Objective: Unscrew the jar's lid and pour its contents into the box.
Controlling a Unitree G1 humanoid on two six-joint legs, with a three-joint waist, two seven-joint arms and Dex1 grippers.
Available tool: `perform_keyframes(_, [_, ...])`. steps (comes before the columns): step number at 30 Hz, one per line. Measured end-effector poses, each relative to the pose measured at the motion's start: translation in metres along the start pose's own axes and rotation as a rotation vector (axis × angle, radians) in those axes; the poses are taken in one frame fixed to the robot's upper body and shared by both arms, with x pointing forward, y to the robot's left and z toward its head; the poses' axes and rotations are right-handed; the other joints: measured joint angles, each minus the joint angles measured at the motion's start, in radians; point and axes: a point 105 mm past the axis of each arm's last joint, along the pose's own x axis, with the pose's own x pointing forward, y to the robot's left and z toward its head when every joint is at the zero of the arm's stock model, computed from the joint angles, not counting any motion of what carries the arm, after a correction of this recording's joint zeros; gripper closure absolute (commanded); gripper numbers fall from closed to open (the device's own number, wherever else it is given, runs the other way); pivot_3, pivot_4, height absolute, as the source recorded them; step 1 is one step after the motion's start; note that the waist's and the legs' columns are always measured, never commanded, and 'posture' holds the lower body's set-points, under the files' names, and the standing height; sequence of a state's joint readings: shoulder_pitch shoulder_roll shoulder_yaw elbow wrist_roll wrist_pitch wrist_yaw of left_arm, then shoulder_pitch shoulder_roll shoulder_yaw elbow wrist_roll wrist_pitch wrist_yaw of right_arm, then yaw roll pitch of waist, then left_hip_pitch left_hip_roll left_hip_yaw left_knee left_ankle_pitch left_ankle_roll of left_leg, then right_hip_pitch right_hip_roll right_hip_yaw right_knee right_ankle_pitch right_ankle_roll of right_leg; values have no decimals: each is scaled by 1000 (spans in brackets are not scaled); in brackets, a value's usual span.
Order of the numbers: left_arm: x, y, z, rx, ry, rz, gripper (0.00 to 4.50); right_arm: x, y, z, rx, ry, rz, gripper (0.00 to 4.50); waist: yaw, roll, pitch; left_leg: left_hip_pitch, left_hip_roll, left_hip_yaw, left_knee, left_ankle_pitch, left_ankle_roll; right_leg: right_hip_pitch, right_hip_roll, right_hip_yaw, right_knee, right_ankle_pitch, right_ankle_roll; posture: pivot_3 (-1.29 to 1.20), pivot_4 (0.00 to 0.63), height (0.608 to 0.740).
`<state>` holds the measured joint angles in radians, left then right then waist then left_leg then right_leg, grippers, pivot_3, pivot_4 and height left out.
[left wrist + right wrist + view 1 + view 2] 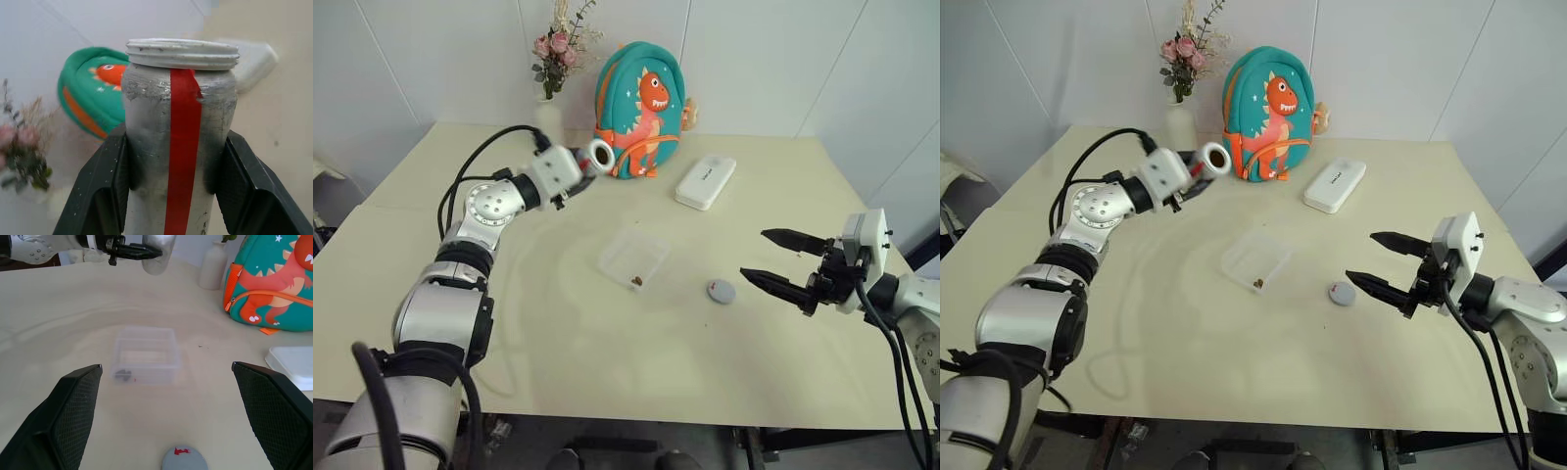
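L hand [590, 163] pinches the open jar [599, 155] above tabletop [558, 323]. R hand [781, 261] spread, empty, near lid [722, 291]. Brown bits [636, 282] lie in box [633, 257].

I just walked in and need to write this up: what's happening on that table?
The left gripper holds the open jar in the air, away from the clear box, which already has brown bits in one corner. The lid lies on the table beside the box. The right gripper hovers open near the lid, holding nothing.
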<state>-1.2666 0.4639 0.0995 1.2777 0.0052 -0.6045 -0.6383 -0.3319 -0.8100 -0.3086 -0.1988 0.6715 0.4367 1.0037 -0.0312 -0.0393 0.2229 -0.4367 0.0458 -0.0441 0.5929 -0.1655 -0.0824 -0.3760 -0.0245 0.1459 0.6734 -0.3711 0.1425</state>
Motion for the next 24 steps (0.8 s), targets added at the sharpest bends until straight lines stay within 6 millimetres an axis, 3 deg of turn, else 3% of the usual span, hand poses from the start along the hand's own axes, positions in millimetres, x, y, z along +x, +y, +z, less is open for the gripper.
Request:
perform_keyframes(4, [-24, -5, -34, -305, -9, 85, 2495, 3, -3, -5, 16, 22, 31, 37, -3, 0, 0, 1, 0, -1, 3, 1, 0, 0, 0, 0, 5, 0, 0, 0, 150, 740])
perform_keyframes(9, [-44, -27, -54, -536, -79, 86, 2495, 10, -8, -3, 13, 22, 63, 37, -2, 0, 0, 1, 0, -2, 5, 3, 1, 1, 0, 0, 6, 3, 0, 0, 150, 740])
perform_keyframes(16, [-61, -52, -77, -624, -24, 32, 2495, 9, -10, -12, 49, 46, 93, 37, -1, 0, 0, 1, 0, -2, 5, 4, 1, 1, 0, 0, 5, 4, 1, 0, 150, 740])
perform_keyframes(19, [-67, -58, -89, -636, 55, 7, 2495, 7, -11, -16, 66, 54, 101, 37, -2, 0, 0, 1, 0, -2, 5, 4, 1, 1, 0, 0, 5, 4, 1, 0, 150, 740])
perform_keyframes(24, [-69, -58, -90, -580, 97, -32, 2495, 4, -13, -20, 79, 62, 92, 37, -8, 3, -2, 2, 0, -2, 4, 4, 1, 1, 0, 0, 5, 4, 0, 0, 150, 740])
